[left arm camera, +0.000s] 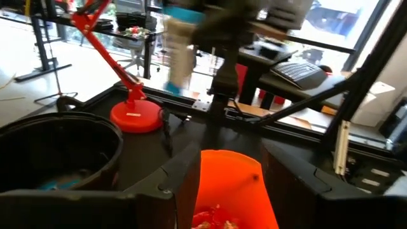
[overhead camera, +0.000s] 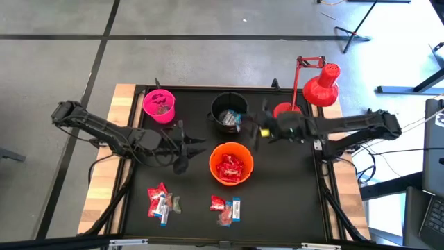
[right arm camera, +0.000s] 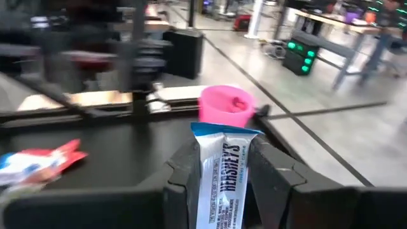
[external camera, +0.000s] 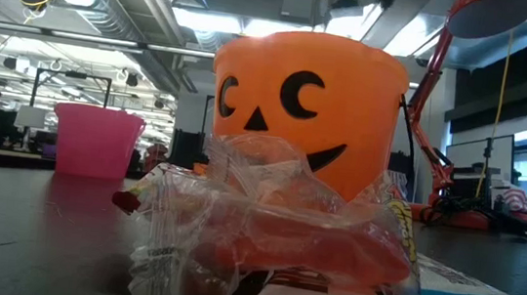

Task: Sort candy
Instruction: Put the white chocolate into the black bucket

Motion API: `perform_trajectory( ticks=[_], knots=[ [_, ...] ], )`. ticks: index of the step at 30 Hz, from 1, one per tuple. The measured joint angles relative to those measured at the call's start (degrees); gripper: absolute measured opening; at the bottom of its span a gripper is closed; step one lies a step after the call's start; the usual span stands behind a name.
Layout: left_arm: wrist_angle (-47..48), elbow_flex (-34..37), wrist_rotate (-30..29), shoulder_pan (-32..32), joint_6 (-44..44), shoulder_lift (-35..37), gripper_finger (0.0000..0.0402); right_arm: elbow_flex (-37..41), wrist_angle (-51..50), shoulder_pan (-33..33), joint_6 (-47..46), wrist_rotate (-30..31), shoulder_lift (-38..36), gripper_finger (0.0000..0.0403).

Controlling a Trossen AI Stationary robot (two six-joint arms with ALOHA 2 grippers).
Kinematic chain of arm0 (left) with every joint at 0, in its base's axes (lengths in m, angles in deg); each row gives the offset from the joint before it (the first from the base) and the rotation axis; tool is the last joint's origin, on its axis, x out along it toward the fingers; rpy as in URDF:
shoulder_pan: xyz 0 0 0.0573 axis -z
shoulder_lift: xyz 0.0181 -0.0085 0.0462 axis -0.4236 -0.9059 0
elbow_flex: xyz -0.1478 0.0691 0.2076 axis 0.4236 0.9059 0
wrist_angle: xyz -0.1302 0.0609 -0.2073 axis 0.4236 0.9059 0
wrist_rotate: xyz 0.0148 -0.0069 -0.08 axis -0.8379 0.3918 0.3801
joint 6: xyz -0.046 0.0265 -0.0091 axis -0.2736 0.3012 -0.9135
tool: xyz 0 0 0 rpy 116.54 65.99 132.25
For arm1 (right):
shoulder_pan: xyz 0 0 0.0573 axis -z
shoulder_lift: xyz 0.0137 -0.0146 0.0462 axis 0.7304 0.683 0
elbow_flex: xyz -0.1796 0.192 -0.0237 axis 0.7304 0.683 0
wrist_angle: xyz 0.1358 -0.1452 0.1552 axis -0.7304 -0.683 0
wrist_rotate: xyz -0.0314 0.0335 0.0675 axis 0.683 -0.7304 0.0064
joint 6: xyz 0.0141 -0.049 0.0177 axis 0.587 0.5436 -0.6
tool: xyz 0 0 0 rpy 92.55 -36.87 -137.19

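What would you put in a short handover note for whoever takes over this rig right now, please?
Right gripper: shut on a blue-and-white bar, near the black bucket.
Left gripper: open and empty, between the pink bucket and the orange bucket.
Done: red packets lie in the orange bucket, dark pieces in the pink one, some candy in the black one.
Left: two loose piles of candy on the near part of the mat, one to the left, one at centre; the held bar is not yet dropped.
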Motion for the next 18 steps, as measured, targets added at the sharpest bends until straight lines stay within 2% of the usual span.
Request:
perform_trajectory(
  ticks=[5,9,13,18],
  knots=[
    [-0.1,0.0,-0.1,2.1,0.0,0.0,0.0153,0.0,2.6,10.2,-0.1,-7.2,3.2,0.0105],
    [-0.1,0.0,-1.7,3.6,0.0,0.0,0.0153,0.0,2.9,15.6,-1.2,-9.9,6.1,0.0105],
    [-0.1,0.0,-2.6,4.5,0.0,0.0,0.0153,0.0,2.8,18.2,-3.3,-12.4,8.6,0.0106],
    [0.0,0.0,-2.7,4.6,0.0,0.0,0.0153,0.0,3.0,18.5,-4.4,-10.7,9.7,0.0126]
  ],
)
